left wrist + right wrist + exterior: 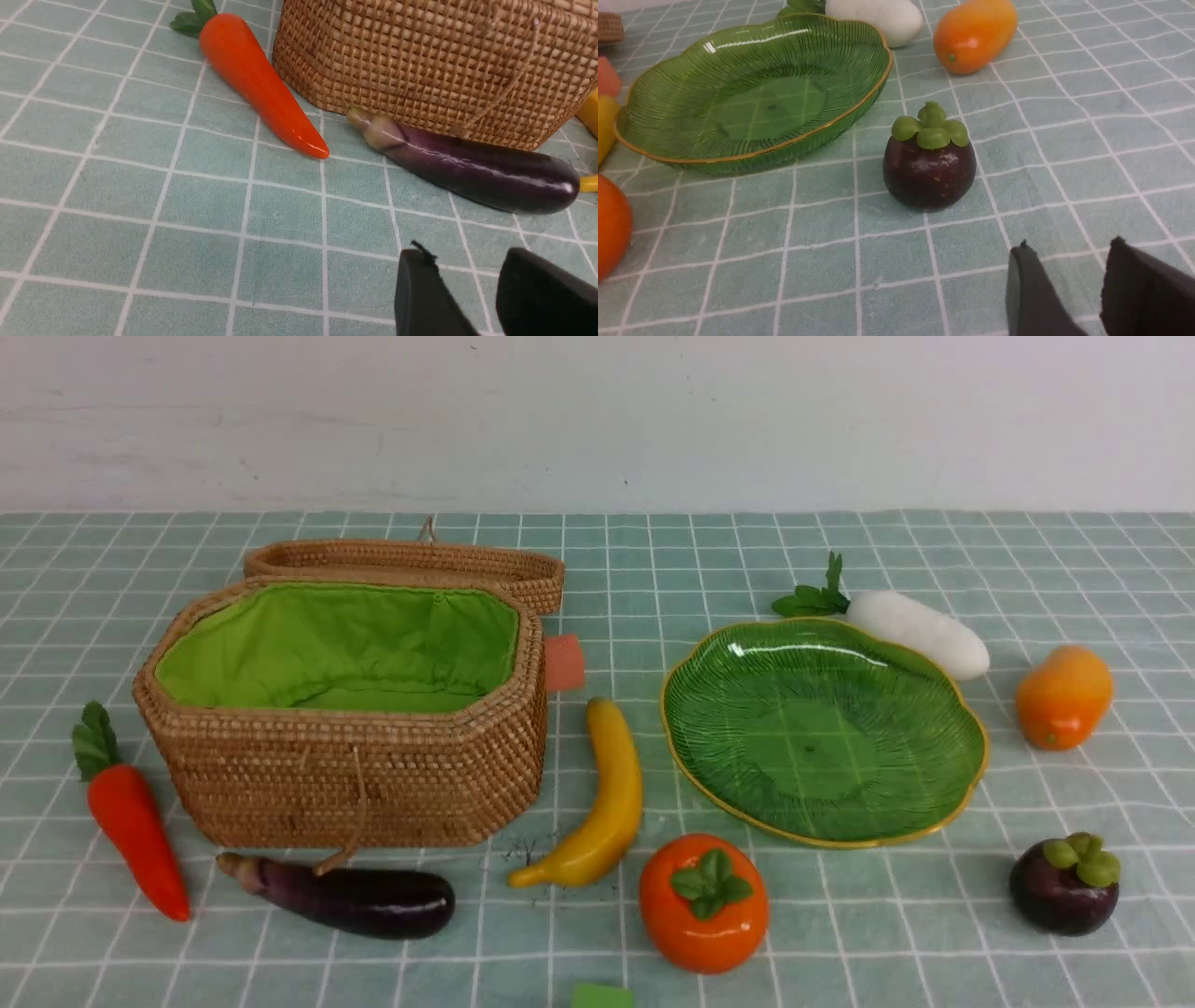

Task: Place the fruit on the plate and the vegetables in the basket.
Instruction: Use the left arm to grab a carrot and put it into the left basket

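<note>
The open wicker basket (355, 775) stands at the left, its green lining empty. The carrot (135, 826) lies to its left and the eggplant (355, 896) in front of it. The green leaf plate (822, 728) at the right is empty. The radish (920, 633) lies behind it, the mango (1064, 695) to its right, the mangosteen (1064, 887) at front right. The banana (602, 803) and persimmon (702, 905) lie between basket and plate. My left gripper (467, 261) is open and empty, short of the eggplant (467, 170) and carrot (261, 84). My right gripper (1069, 249) is open and empty, short of the mangosteen (929, 168). Neither gripper shows in the front view.
The basket's lid (411, 560) lies open behind it. A pink block (564, 663) sits by the basket's right rear corner. A green block (602, 996) shows at the front edge. A white wall (597, 420) bounds the checked tablecloth at the back.
</note>
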Action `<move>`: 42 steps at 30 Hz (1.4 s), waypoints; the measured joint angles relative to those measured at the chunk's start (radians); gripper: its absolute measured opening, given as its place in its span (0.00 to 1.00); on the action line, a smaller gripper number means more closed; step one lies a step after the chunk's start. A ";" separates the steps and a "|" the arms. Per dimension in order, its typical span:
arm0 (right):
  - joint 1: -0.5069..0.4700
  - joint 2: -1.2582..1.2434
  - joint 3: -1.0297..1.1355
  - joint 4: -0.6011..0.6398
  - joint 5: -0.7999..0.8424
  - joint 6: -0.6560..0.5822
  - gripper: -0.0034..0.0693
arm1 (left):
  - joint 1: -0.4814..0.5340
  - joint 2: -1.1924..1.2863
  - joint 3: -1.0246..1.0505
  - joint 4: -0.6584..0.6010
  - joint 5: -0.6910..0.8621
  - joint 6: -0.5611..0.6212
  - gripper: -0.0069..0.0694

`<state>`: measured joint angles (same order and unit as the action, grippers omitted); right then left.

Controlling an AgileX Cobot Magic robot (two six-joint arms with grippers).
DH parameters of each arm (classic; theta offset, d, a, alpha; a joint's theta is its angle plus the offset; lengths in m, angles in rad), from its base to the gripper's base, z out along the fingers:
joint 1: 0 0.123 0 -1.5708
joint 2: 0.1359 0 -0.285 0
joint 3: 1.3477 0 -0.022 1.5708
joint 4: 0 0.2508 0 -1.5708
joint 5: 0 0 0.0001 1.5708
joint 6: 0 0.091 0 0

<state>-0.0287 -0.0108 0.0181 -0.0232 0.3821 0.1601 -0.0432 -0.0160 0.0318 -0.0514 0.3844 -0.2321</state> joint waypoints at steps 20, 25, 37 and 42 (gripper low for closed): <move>0.000 0.000 0.000 0.000 0.000 0.000 0.38 | 0.000 0.000 0.000 -0.024 -0.068 -0.023 0.40; 0.000 0.000 0.000 0.000 0.000 0.000 0.38 | 0.000 0.000 0.000 -0.300 -0.241 -0.226 0.40; 0.000 0.000 0.000 0.000 0.000 0.000 0.38 | 0.000 0.030 -0.069 -0.422 -0.292 -0.257 0.17; 0.000 0.000 0.000 -0.069 -0.002 -0.001 0.38 | 0.000 0.250 -0.218 -0.330 -0.102 -0.141 0.07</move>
<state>-0.0287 -0.0108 0.0181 -0.0917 0.3798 0.1590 -0.0432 0.2343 -0.1862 -0.3817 0.2828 -0.3735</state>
